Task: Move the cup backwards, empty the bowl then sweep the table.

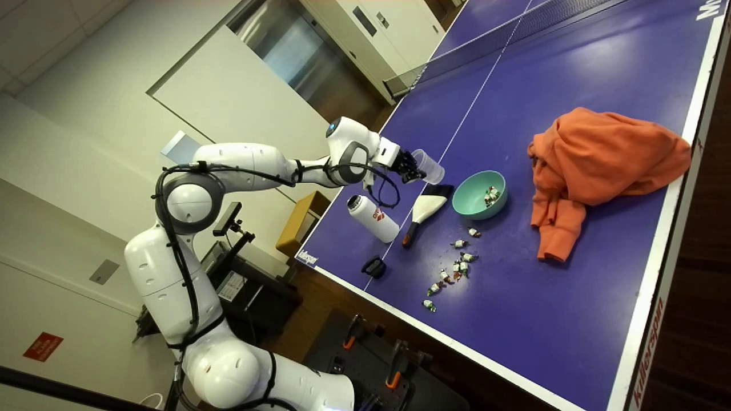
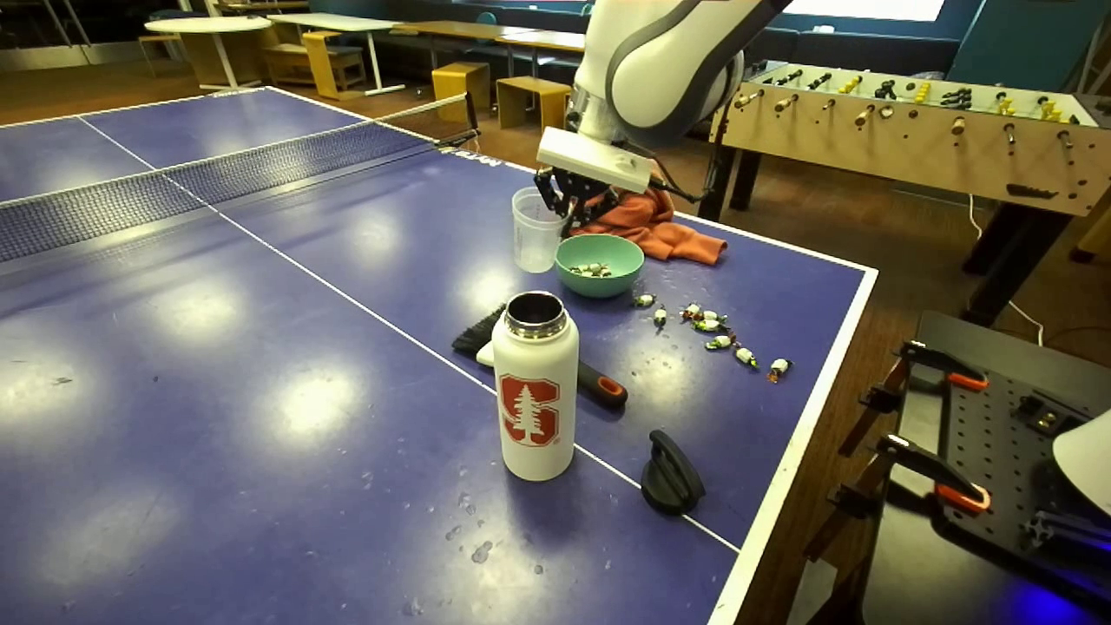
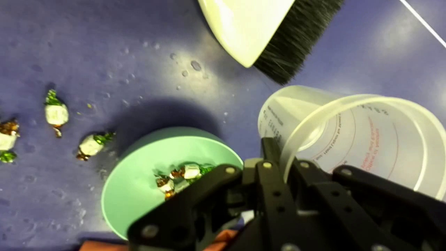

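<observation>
My gripper (image 3: 283,153) pinches the cup (image 3: 362,136) by its wall, from both sides, probably because a thin edge holds well (whether the base touches the table (image 3: 122,59), I cannot tell). The cup is near the bowl (image 3: 134,177); moving it back should make room.
</observation>
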`<act>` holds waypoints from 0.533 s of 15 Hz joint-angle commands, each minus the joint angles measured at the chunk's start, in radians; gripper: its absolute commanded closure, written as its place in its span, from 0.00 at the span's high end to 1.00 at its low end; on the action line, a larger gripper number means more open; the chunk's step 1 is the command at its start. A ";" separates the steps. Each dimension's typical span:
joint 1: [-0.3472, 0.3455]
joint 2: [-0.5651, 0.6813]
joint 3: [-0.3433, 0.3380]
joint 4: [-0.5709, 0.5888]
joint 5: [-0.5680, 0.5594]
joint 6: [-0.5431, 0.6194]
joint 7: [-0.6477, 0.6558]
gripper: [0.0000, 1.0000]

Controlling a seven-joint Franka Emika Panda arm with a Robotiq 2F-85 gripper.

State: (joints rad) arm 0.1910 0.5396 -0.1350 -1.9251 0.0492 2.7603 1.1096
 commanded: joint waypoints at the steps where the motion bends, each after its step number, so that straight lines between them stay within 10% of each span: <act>1: 0.064 0.170 -0.088 0.224 -0.049 0.001 0.117 0.01; 8: 0.078 0.446 -0.151 0.625 -0.058 -0.127 0.233 0.01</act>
State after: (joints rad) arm 0.2668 0.8695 -0.2616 -1.4960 0.0003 2.7320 1.2877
